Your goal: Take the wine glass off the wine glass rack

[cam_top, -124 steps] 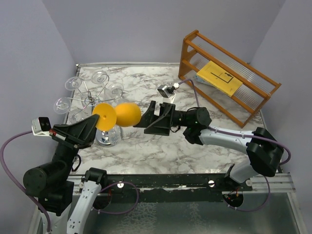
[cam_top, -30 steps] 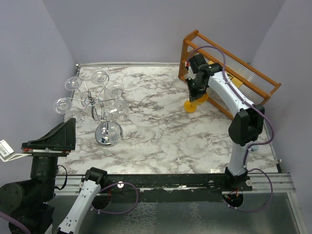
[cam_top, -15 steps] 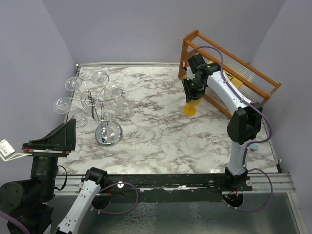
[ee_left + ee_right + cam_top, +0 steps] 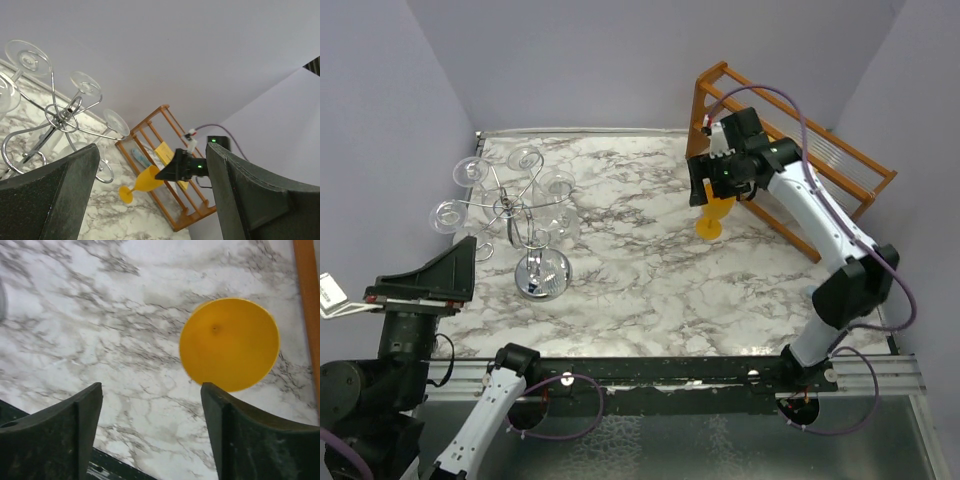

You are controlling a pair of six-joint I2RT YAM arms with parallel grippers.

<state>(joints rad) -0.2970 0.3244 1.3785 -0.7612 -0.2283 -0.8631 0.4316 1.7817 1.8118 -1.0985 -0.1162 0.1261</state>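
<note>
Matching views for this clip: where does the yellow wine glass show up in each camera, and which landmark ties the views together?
Top external: yellow wine glass stands right of centre on the marble table.
Left wrist: low centre, small and far off.
Right wrist: upper right, seen from above as a round yellow disc.
Shared landmark: the wooden shelf rack beside it.

One yellow wine glass (image 4: 713,215), one wire rack (image 4: 542,275), one wooden shelf (image 4: 820,127) — roughly five clear glasses (image 4: 470,170).
</note>
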